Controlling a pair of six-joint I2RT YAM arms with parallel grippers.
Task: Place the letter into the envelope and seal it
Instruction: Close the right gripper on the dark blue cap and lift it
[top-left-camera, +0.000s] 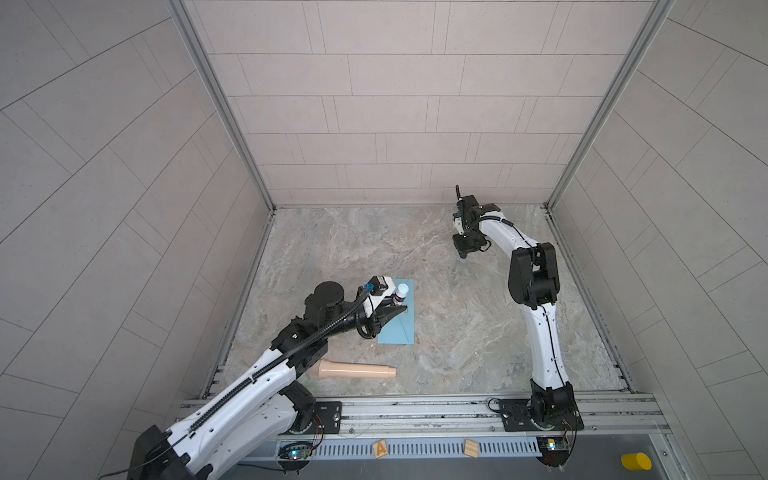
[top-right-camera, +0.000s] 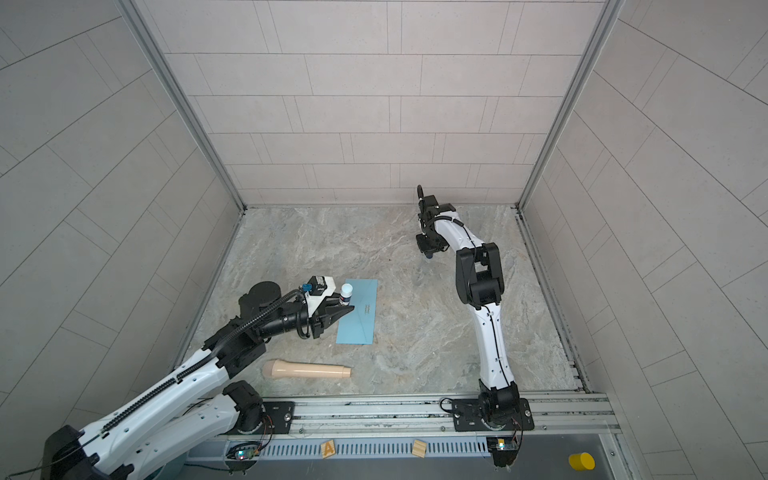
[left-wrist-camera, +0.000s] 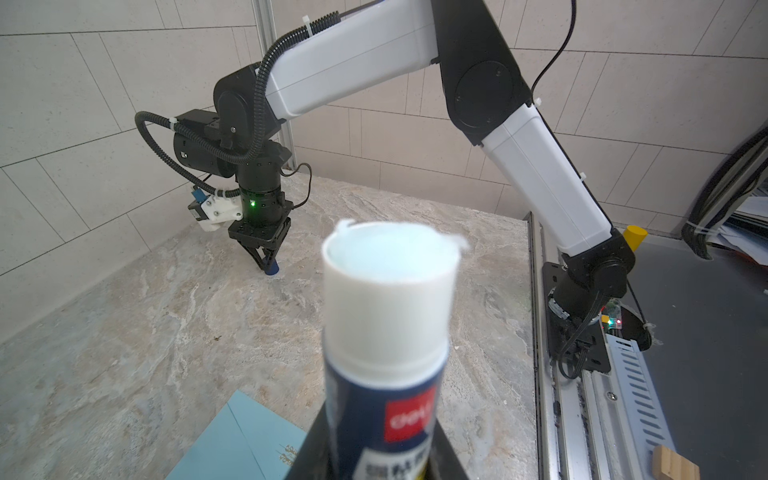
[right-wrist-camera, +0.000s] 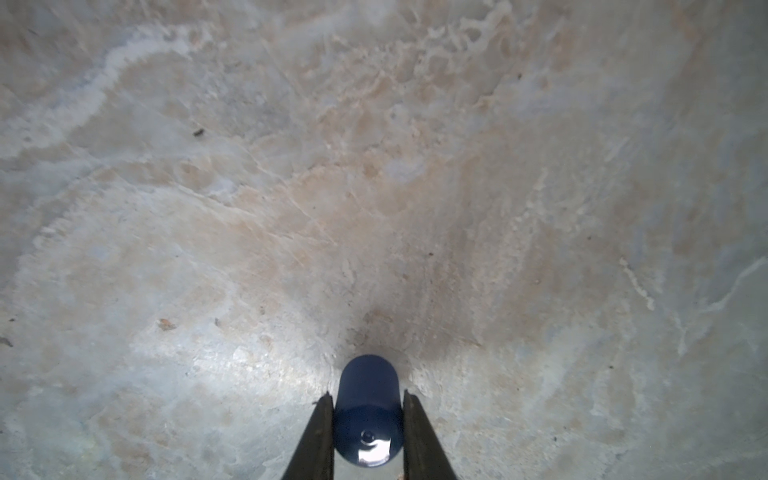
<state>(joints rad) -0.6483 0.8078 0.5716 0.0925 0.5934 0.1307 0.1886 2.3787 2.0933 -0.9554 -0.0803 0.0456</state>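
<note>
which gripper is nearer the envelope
Left. The left gripper, holding a glue stick, is over the envelope's edge; the right gripper is far off toward the back, holding a blue cap.

The envelope (top-left-camera: 401, 328) lies flat on the tabletop (top-left-camera: 457, 332), partly under the left fingers (top-left-camera: 392, 311), which reach over its left edge. Between those fingers sits the glue stick (top-left-camera: 402, 292), top upward, over the envelope's far part. A tube (top-left-camera: 357, 370) lies nearer the front rail (top-left-camera: 415, 409) than those fingers, apart from the envelope. Well away, toward the far right corner, the cap (right-wrist-camera: 368, 411) sits between the right fingers (right-wrist-camera: 316, 440), its end down by the tabletop. Two blocks (top-left-camera: 380, 449) and a cylinder (top-left-camera: 636, 461) rest beyond the rail.
</note>
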